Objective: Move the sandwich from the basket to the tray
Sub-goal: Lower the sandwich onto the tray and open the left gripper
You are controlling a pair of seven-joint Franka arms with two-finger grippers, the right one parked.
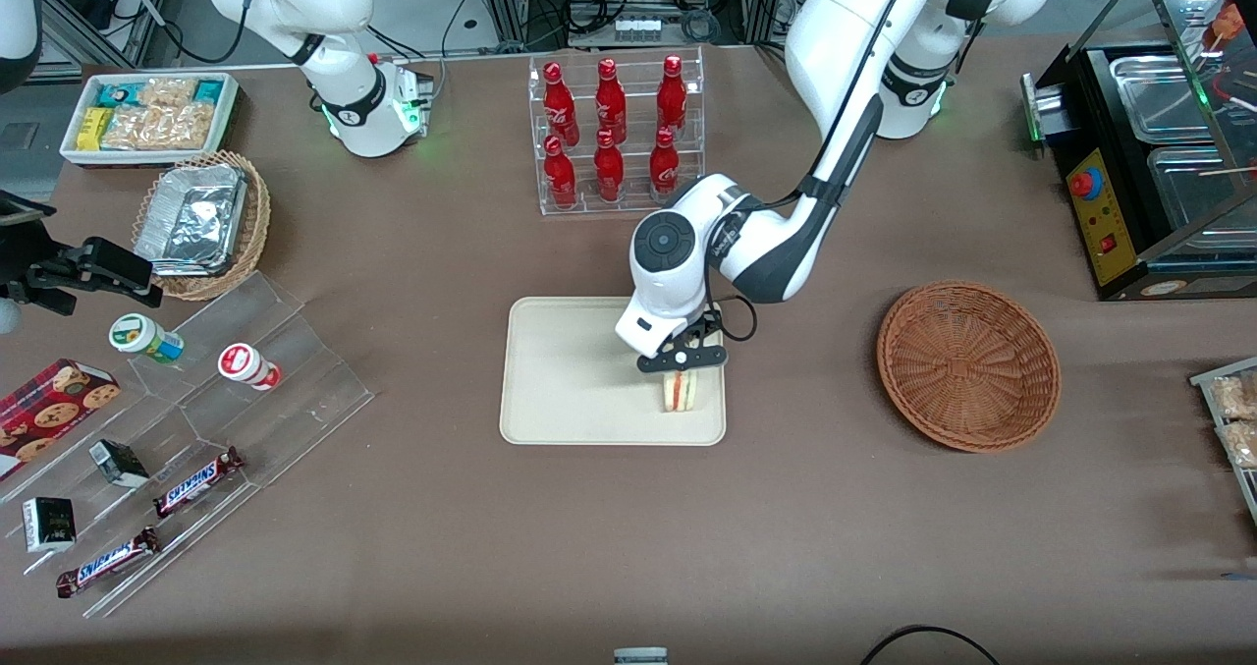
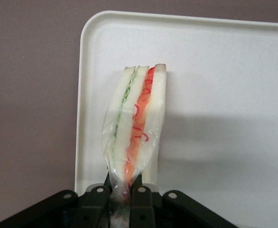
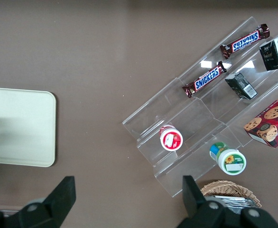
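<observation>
Left wrist view: the gripper (image 2: 121, 197) has its jaws pinched tight on the wrapped end of the sandwich (image 2: 136, 123), clear film bunched between the 2 black fingers (image 2: 97, 202). From the jaws the wedge runs straight out over the tray (image 2: 224, 95), layers on edge: green, white, red, w/ pale bread outside. It sits close to 1 rounded corner of the tray, and the brown table (image 2: 30, 118) shows just past the rim.

Front view, near to far: the sandwich (image 1: 680, 390) stands directly under the gripper (image 1: 684, 360), on the tray (image 1: 560, 380), at the tray edge nearer the working arm's end and toward the camera. Whether its base touches the tray can't be told. Tray holds nothing else.

Basket (image 1: 968, 364) lies well apart from the jaws toward the working arm's end of the table, w/ nothing in it.

Farther from the camera than the jaws, a clear rack (image 1: 617, 135) holds 6 red bottles (image 1: 609, 166) in 2 rows of 3.
</observation>
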